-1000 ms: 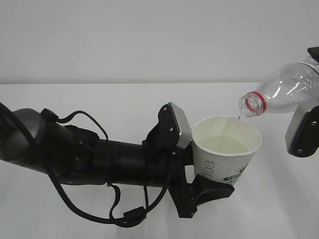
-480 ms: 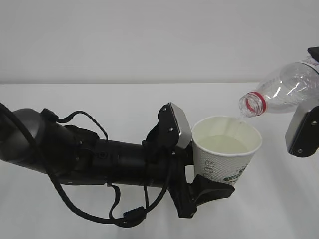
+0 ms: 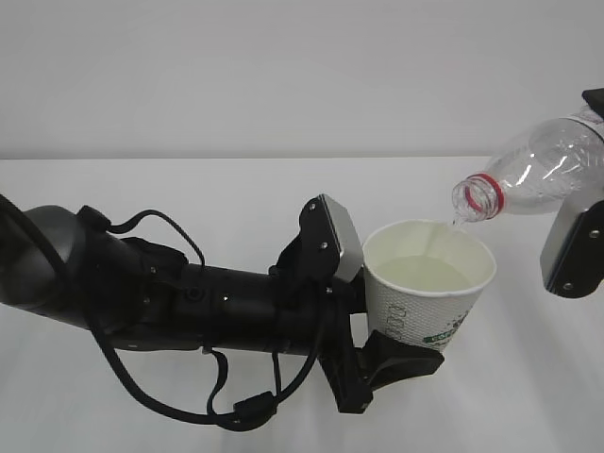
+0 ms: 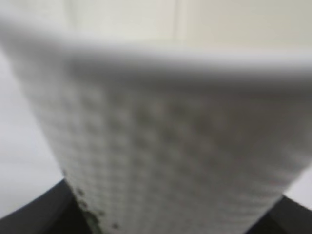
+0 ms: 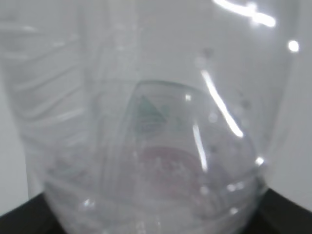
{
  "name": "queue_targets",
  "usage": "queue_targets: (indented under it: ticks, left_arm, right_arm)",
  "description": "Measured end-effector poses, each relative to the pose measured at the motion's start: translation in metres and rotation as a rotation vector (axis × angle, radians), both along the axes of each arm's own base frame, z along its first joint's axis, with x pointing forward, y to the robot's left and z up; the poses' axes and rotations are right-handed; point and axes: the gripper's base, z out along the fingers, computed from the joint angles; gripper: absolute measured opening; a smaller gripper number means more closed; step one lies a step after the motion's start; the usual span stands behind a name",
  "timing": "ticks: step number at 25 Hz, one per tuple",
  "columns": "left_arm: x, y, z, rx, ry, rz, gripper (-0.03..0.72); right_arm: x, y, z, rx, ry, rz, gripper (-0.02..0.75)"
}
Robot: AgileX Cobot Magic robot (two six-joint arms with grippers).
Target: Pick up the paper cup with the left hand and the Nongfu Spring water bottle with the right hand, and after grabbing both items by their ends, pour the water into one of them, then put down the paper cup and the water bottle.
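Observation:
My left gripper [image 3: 375, 297] is shut on the paper cup [image 3: 415, 316] and holds it upright above the table, one finger behind it and one below in front. Pale water [image 3: 427, 276] fills most of the cup. My right gripper [image 3: 587, 175] is shut on the base end of the Nongfu Spring water bottle [image 3: 547, 170]. The bottle is tilted with its red-ringed mouth down-left over the cup's far rim, and a thin stream [image 3: 455, 225] runs in. The blurred cup wall [image 4: 165, 146] fills the left wrist view. The right wrist view shows only the clear bottle [image 5: 146, 122].
The white table [image 3: 189, 189] runs back to a plain grey wall. My left arm's black body and looping cables [image 3: 189, 302] lie across the lower left of the exterior view. The right gripper's grey plate [image 3: 574, 247] hangs at the right edge.

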Motion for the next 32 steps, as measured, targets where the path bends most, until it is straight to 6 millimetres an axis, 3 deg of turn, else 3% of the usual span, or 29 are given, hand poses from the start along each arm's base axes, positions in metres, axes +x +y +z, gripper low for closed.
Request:
queue_targets:
  ticks: [17,32]
  left_arm:
    - [0.0001,0.0001,-0.0001,0.002,0.000,0.001,0.513]
    - [-0.0003,-0.0003,0.0006,-0.007,0.000,-0.003,0.513]
  right_arm:
    - [0.0000,0.0001,0.0002,0.001,-0.002,0.001,0.494]
    - [-0.0001,0.0006,0.0002,0.125,0.014,0.009,0.494]
